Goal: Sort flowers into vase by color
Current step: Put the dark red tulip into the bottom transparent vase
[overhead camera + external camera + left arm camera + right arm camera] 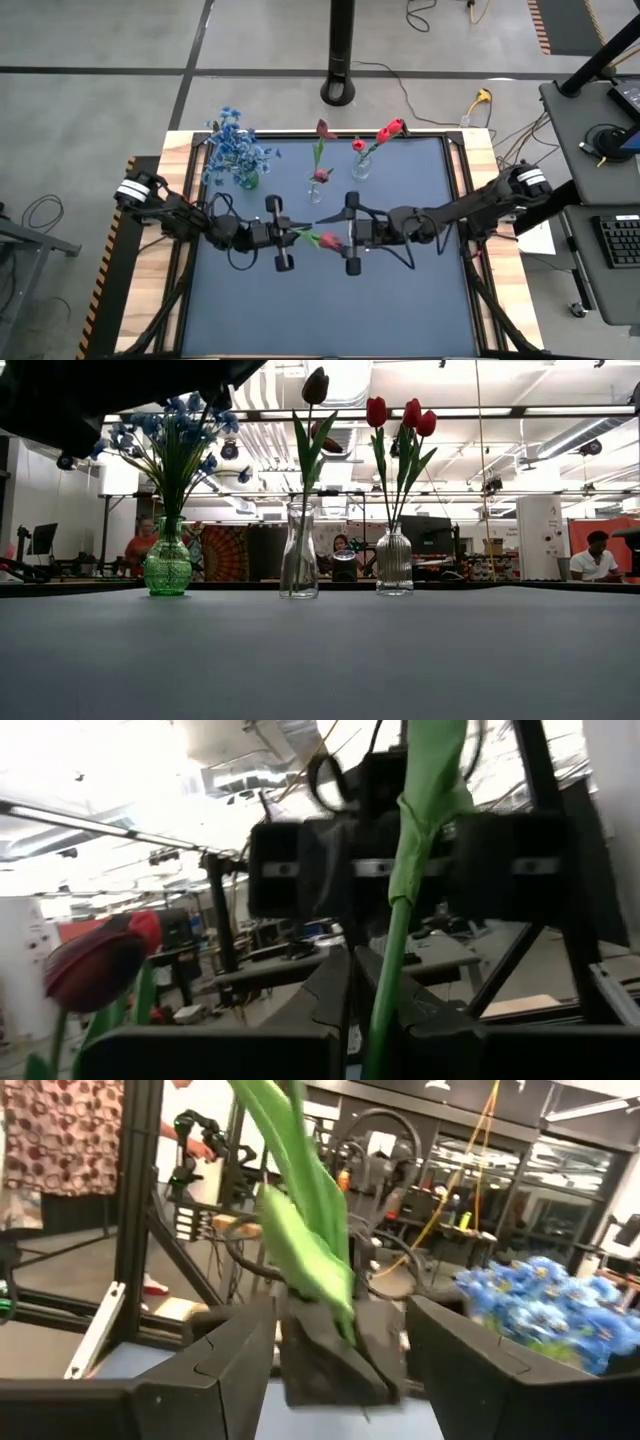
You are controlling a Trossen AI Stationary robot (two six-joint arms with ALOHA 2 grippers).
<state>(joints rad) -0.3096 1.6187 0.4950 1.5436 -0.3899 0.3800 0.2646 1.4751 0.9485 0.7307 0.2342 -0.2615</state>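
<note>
Over the middle of the table the two arms met nose to nose, with a red tulip (327,240) strung between them. The left gripper (291,233) was clamped tight on its green stem (395,930), while the right gripper (338,238) stood with its fingers parted around the leaves, gripping nothing. To my eye the risk lay there: with only one pinch on a thin stem, the flower could droop, swivel or slip, and the bud sat so close to the right arm's fingers that any nudge might knock it askew. Along the far side stood three vases in a row: a green vase (168,568) crowded with blue flowers (236,147), a clear vase (299,555) in the middle with two dark red tulips (316,385), and a ribbed glass vase (394,563) holding red tulips (404,412). Those tall stems and leaves leaned over the narrow necks, so threading another stem in could catch them or tip a vase. People (339,547) sat well beyond the table.
</note>
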